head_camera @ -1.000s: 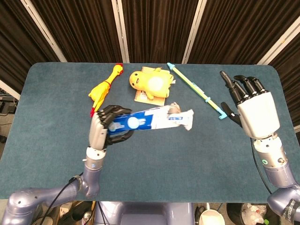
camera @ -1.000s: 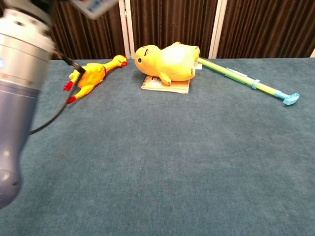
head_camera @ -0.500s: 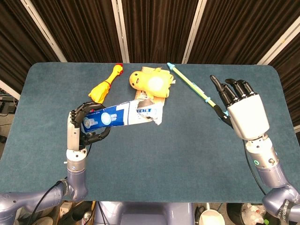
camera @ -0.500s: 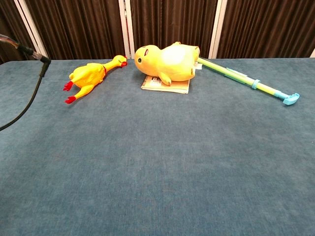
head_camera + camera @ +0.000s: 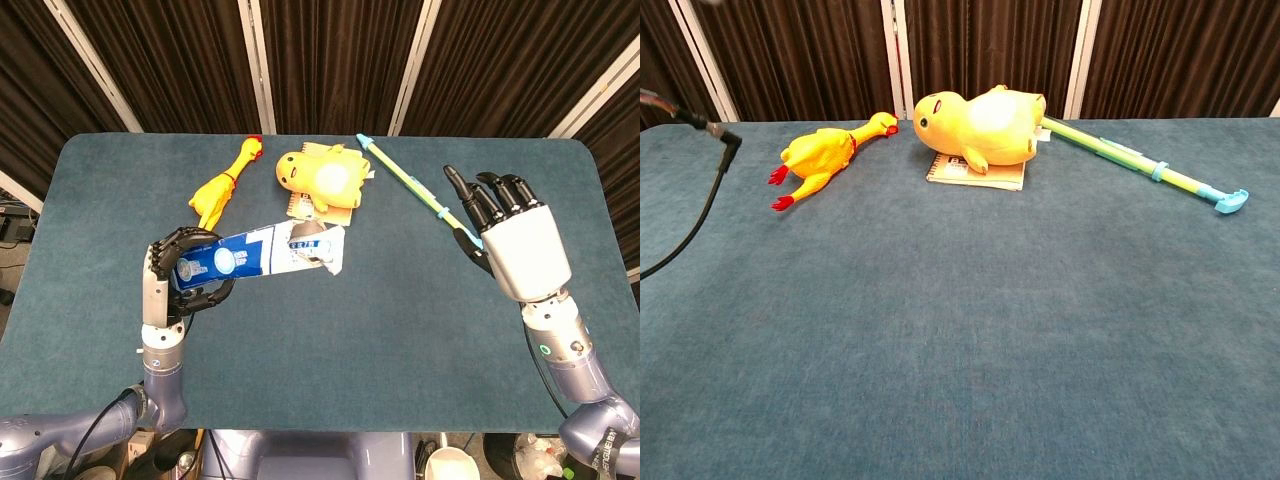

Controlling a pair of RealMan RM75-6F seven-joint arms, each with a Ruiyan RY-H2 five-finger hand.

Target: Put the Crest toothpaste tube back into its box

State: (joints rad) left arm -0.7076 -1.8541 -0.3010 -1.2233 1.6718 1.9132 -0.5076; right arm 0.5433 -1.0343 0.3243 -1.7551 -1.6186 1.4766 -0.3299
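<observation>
Crest box (image 5: 262, 255): blue and white, held off the surface, jutting right from the left robot hand, open flap end farthest from it.
Toothpaste tube: cannot tell whether it is inside.
Left robot hand (image 5: 182, 272): fingers wrapped around the box's blue end.
Right robot hand (image 5: 510, 232): raised, fingers spread, holding nothing.
Beyond the box: rubber chicken (image 5: 224, 184), yellow plush duck (image 5: 322, 177) on a notebook (image 5: 975, 170).
By the right robot hand: long green-blue stick (image 5: 415, 187).
Surface (image 5: 380, 320): teal cloth.

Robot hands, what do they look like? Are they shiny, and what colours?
Both arms are mostly lavender-blue with rounded joints. The left hand has black fingers on a pale grey body. The right hand has black fingers and a broad white back, plus a small green light ring on its wrist. A thin black cable hangs by the left arm.
</observation>
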